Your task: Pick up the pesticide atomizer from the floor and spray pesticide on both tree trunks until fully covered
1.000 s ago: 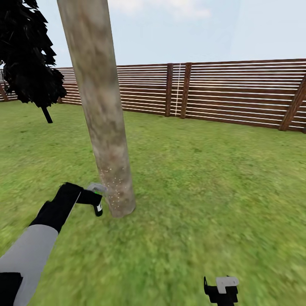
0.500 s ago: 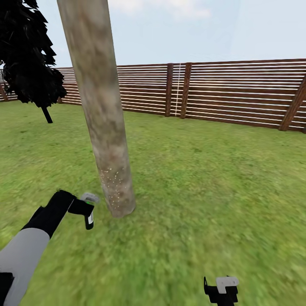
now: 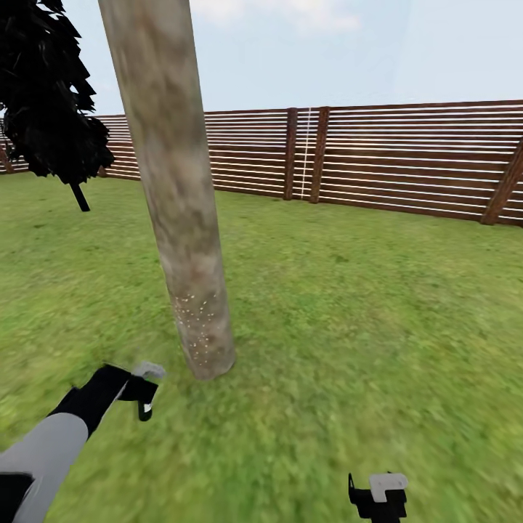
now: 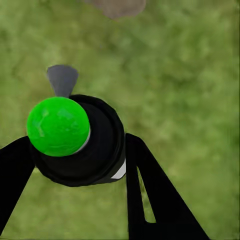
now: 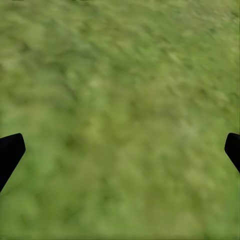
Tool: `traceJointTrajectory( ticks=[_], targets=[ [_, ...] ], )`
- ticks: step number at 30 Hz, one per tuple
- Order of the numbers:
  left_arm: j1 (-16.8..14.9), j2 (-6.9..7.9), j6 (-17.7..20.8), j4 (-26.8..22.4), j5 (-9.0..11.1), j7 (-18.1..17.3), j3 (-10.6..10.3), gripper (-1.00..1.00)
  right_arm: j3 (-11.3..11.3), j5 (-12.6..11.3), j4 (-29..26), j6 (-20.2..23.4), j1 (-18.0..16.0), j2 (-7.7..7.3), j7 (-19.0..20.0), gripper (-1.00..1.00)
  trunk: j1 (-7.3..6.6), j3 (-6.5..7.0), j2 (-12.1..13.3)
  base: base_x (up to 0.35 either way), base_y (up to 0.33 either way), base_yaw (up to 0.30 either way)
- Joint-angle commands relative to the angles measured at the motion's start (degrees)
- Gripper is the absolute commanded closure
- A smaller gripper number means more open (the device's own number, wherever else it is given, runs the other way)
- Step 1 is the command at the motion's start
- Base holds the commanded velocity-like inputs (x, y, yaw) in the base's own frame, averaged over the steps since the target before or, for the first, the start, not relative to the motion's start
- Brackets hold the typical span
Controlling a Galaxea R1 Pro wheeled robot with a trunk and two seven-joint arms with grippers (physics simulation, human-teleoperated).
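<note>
A tall mottled tan-grey tree trunk [image 3: 181, 218] rises from the lawn at centre left, with pale specks of spray low on its bark. My left gripper [image 3: 142, 394] is low and to the left of the trunk's base, a little apart from it, shut on the pesticide atomizer [image 3: 146, 409]. In the left wrist view the atomizer [image 4: 82, 145] is a dark cylinder seen from above with a bright green dot on its cap, held between the black fingers [image 4: 145, 190]; the trunk's foot [image 4: 117, 6] is just beyond. My right gripper [image 3: 378, 497] hangs open over the grass [image 5: 120, 150].
A near-black cone-shaped tree [image 3: 51, 94] stands at the far left. The brown slatted fence [image 3: 407, 160] runs across the back. Green lawn [image 3: 363, 327] spreads around the trunk on all sides.
My left arm has drawn back and down from the trunk with the atomizer still in its grip. The right arm has not moved.
</note>
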Motion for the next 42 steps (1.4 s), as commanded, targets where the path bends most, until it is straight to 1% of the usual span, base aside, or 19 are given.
traceJointTrajectory(
  ticks=[1, 2, 3, 4, 5, 6, 7, 9, 12, 16, 21, 23, 25, 26, 27, 29, 31, 35, 42],
  targets=[
    [0.0, -0.45, -0.64, 0.29, 0.97, 1.43, 0.08, 1.0, 0.0, 0.0, -0.01, 0.01, 0.0, 0.0, 0.0, -1.0, 0.0, 0.0, 0.0, 0.0, -0.167, 0.0],
    [0.05, -1.04, -1.04, 0.71, 3.75, 5.79, 0.22, 1.0, 0.0, 0.0, -0.02, -0.01, 0.0, 0.06, 0.0, -1.0, 0.0, 0.0, 0.0, 0.043, -0.243, 0.0],
    [0.08, -1.72, -1.17, 0.99, 5.7, 7.87, 0.18, 1.0, 0.0, 0.0, -0.02, 0.02, 0.0, 0.07, 0.0, -1.0, 0.0, 0.0, 0.0, 0.079, -0.256, 0.0],
    [0.19, -2.94, -1.33, 1.19, 7.77, 9.77, 0.08, 1.0, 0.0, 0.0, -0.02, 0.01, 0.0, 0.08, 0.0, -1.0, 0.0, 0.0, 0.0, 0.121, -0.26, 0.0],
    [0.25, -3.45, -1.45, 1.26, 8.67, 10.42, 0.04, 1.0, 0.0, 0.0, -0.02, -0.01, 0.0, 0.08, 0.0, -1.0, 0.0, 0.0, 0.0, 0.142, -0.255, 0.0],
    [0.36, -4.58, -1.57, 2.62, 10.14, 11.03, 0.01, 1.0, 0.0, -0.08, -0.02, 0.03, 0.0, 0.09, -0.07, -1.0, 0.0, 0.0, 0.0, 0.202, -0.216, 0.148],
    [0.37, -4.83, -1.48, 3.48, 10.88, 11.09, 0.07, 1.0, 0.0, -0.14, -0.09, -0.02, 0.0, 0.09, -0.09, -1.0, 0.0, 0.0, 0.0, 0.232, -0.189, 0.255],
    [0.37, -5.09, -1.4, 4.19, 11.38, 10.7, 0.09, 1.0, 0.0, -0.11, -0.11, -0.01, 0.0, 0.09, -0.09, -1.0, 0.0, 0.0, 0.0, 0.235, -0.185, 0.269],
    [0.37, -6.52, -1.26, 4.57, 14.26, 11.03, 0.04, 1.0, -0.03, -0.09, -0.1, 0.0, 0.0, 0.09, -0.12, -1.0, 0.0, 0.0, 0.0, 0.24, -0.176, 0.276],
    [0.36, -6.29, -1.02, 4.49, 14.77, 11.1, 0.02, 1.0, 0.0, -0.09, -0.06, 0.0, 0.0, 0.09, -0.17, -1.0, 0.0, 0.0, 0.0, 0.143, -0.214, 0.275],
    [0.36, -6.22, -0.92, 4.07, 14.73, 11.45, 0.07, 1.0, -0.07, -0.09, -0.03, 0.02, 0.0, 0.01, -0.18, -1.0, 0.0, 0.0, 0.0, -0.105, -0.268, 0.04],
    [0.56, -6.0, -0.92, 4.68, 14.74, 15.48, 0.02, 1.0, -0.08, -0.09, -0.02, -0.01, 0.0, 0.0, -0.18, -1.0, 0.0, 0.0, 0.0, -0.01, -0.273, 0.001],
    [1.23, -6.1, -1.04, 4.95, 15.0, 16.6, 0.06, 1.0, -0.09, -0.09, -0.02, -0.01, 0.0, 0.0, -0.18, -1.0, 0.0, 0.0, 0.0, -0.002, -0.275, 0.0],
    [1.37, -6.2, -1.11, 5.03, 15.49, 16.82, 0.08, 1.0, -0.09, -0.09, -0.02, 0.01, 0.0, 0.0, -0.18, -1.0, 0.0, 0.0, 0.0, 0.026, -0.275, 0.0],
    [1.5, -6.3, -1.25, 5.12, 16.98, 17.02, 0.06, 1.0, -0.09, -0.09, -0.05, -0.01, 0.0, 0.0, -0.18, -1.0, 0.0, 0.0, 0.0, 0.061, -0.275, 0.0],
    [1.58, -6.34, -1.44, 5.77, 17.96, 17.27, 0.07, 1.0, -0.09, -0.09, -0.05, -0.03, 0.0, 0.06, -0.18, -1.0, 0.0, 0.0, 0.0, 0.072, -0.275, 0.0],
    [1.65, -6.21, -1.51, 6.06, 18.17, 17.35, 0.09, 1.0, -0.09, -0.09, -0.03, -0.01, 0.0, 0.04, -0.19, -1.0, 0.0, 0.0, 0.0, 0.076, -0.275, 0.0],
    [3.03, -6.11, -1.63, 5.56, 18.24, 17.35, 0.1, 1.0, -0.09, -0.09, -0.02, -0.01, 0.0, 0.04, -0.18, -1.0, 0.0, 0.0, 0.0, 0.078, -0.275, 0.0],
    [3.19, -6.44, -1.65, 5.66, 18.33, 17.35, 0.02, 1.0, -0.09, -0.09, -0.02, 0.01, 0.0, 0.06, -0.18, -1.0, 0.0, 0.0, 0.0, 0.043, -0.275, 0.0]
  ],
)
